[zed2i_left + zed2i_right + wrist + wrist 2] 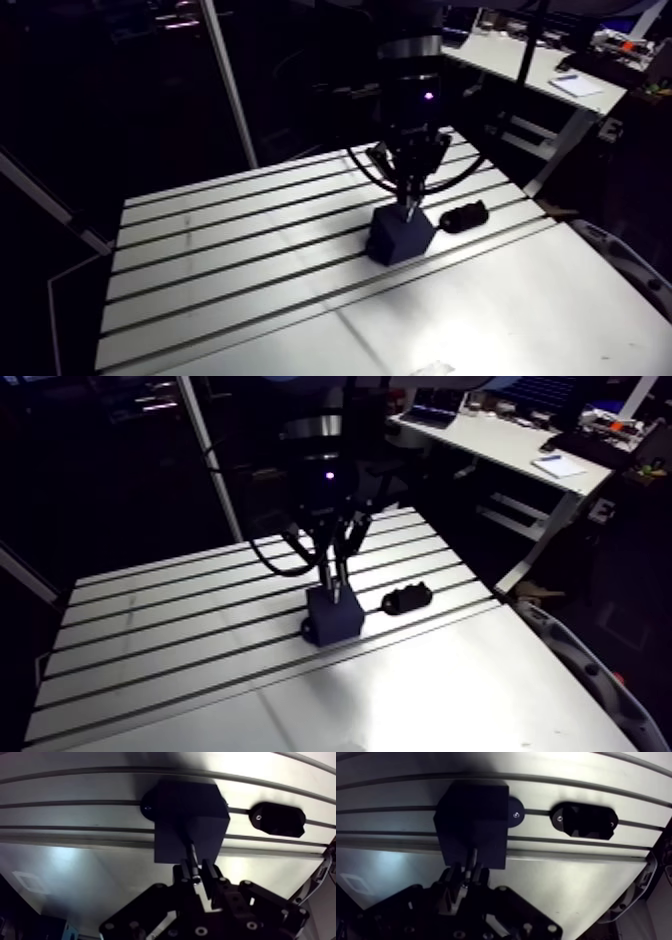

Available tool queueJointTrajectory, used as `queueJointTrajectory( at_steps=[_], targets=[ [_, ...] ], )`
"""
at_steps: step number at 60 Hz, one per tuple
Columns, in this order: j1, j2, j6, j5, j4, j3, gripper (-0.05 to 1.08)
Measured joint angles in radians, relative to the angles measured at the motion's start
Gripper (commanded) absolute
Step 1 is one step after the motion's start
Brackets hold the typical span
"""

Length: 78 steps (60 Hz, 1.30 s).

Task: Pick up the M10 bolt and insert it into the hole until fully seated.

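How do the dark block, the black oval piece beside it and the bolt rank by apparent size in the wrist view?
Largest: dark block.
Next: black oval piece.
Smallest: bolt, only a thin shaft showing from the gripper; it is nearer the camera, yet clearly smallest.

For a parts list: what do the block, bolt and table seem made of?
Block: matte dark, no glare; plastic or anodised metal, can't tell. Bolt: slim grey shaft with a glint, likely steel. Table: pale, slotted, soft sheen; bare aluminium.
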Motion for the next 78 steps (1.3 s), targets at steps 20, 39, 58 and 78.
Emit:
queueJointTrajectory(
  at_steps=[20,39,58,78],
  targets=[
    [0.000,0.000,0.000,0.002,0.002,-0.004,1.08],
    [0.000,-0.004,-0.001,0.004,0.008,-0.006,1.08],
    [0.000,-0.007,-0.002,0.004,0.010,-0.009,1.08],
    [0.000,-0.008,-0.001,0.003,0.008,-0.006,1.08]
  ],
)
